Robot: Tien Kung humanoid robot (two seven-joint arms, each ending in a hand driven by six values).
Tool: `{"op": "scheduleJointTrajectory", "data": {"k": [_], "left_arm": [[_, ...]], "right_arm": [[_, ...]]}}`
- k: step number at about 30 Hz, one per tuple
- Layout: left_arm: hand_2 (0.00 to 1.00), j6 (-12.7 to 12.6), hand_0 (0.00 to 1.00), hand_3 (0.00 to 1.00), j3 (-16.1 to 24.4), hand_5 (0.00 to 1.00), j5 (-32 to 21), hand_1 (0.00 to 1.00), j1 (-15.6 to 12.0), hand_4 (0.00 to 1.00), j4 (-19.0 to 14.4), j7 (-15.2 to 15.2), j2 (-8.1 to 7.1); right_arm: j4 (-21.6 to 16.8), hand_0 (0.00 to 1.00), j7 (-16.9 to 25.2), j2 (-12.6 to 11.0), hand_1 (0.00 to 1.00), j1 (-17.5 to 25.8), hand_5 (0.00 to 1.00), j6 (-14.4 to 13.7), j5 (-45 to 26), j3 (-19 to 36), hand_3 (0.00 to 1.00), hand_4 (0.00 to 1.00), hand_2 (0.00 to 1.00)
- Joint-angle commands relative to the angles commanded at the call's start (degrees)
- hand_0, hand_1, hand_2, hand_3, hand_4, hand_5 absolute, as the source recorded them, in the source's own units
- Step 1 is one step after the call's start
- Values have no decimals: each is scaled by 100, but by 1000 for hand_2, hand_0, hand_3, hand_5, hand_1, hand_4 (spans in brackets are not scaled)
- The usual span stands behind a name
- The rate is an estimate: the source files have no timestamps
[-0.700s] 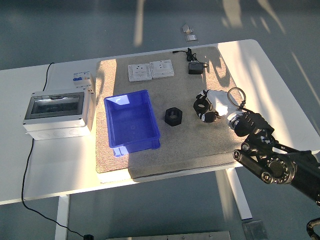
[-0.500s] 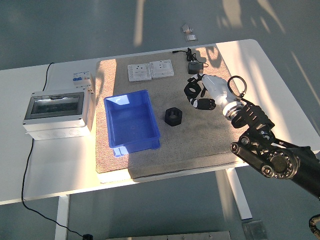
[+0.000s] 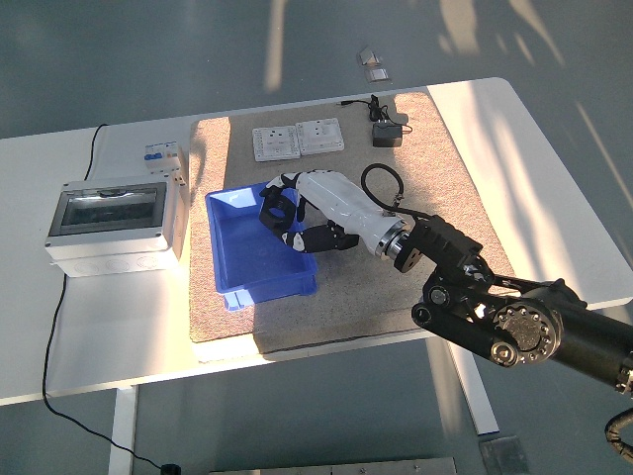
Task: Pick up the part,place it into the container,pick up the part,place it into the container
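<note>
My right hand (image 3: 284, 212), white with black fingers, reaches in from the lower right and hovers over the right side of the blue container (image 3: 247, 262). Its fingers are shut on a black ring-shaped part (image 3: 274, 202), held above the container's open inside. The container sits on the left half of the grey mat (image 3: 435, 228) and looks bare inside. My hand and wrist cover the spot where the second black part lay, so I cannot see it. My left arm is out of view.
A grey electrical box (image 3: 114, 223) with a clear lid stands left of the container, a small circuit breaker (image 3: 161, 158) behind it. Two white socket plates (image 3: 299, 139) and a black adapter (image 3: 386, 134) lie at the mat's far edge.
My right hand has carried the black ring part leftward from the mat's right side to above the blue container. The second black part is now hidden behind my hand.
</note>
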State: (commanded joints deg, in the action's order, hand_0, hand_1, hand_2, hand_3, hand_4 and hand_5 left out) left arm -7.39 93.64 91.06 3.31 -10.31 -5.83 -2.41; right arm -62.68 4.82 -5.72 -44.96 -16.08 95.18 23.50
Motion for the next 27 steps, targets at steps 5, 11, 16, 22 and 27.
{"op": "scheduleJointTrajectory", "data": {"k": [5, 11, 16, 22, 27], "left_arm": [[640, 5, 672, 754, 17, 854, 22, 657, -8, 761, 0, 7, -7], [639, 14, 672, 754, 52, 854, 58, 657, -19, 762, 0, 16, -13], [639, 7, 672, 754, 46, 854, 44, 657, -14, 762, 0, 19, -14], [639, 1, 672, 754, 41, 853, 33, 657, -1, 765, 0, 19, -16], [639, -3, 671, 754, 31, 853, 23, 657, 4, 766, 0, 17, -19]], "right_arm": [[75, 998, -3, 50, 844, 27, 4, 97, 88, -65, 701, 365, 814], [38, 998, -47, 70, 914, 83, 27, 260, 205, -69, 723, 374, 856], [52, 998, -213, 70, 914, 70, 27, 441, 244, -68, 723, 374, 856], [71, 998, -329, 66, 954, 40, 132, 531, 286, -70, 749, 415, 882], [70, 998, -387, 56, 958, 31, 213, 555, 338, -47, 754, 441, 891]]}}
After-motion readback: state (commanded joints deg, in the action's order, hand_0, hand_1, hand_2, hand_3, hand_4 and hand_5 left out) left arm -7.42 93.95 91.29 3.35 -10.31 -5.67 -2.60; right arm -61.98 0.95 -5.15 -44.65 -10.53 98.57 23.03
